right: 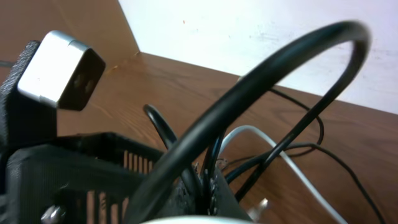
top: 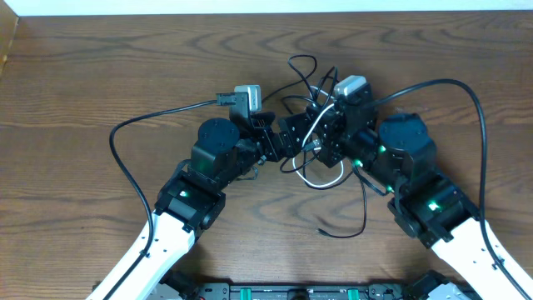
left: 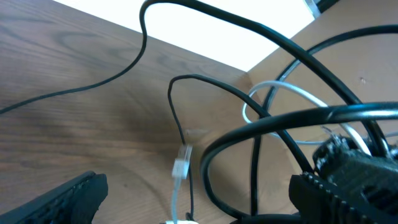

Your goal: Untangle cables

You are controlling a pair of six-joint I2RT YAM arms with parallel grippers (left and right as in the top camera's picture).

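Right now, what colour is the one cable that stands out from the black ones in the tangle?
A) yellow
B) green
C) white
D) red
C: a single white cable loops through the black cables held up above the wooden table; no red, yellow or green cord shows.

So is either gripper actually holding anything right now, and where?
The right gripper appears to pinch the black cables in the middle of the tangle. The left gripper is open, clamping nothing.
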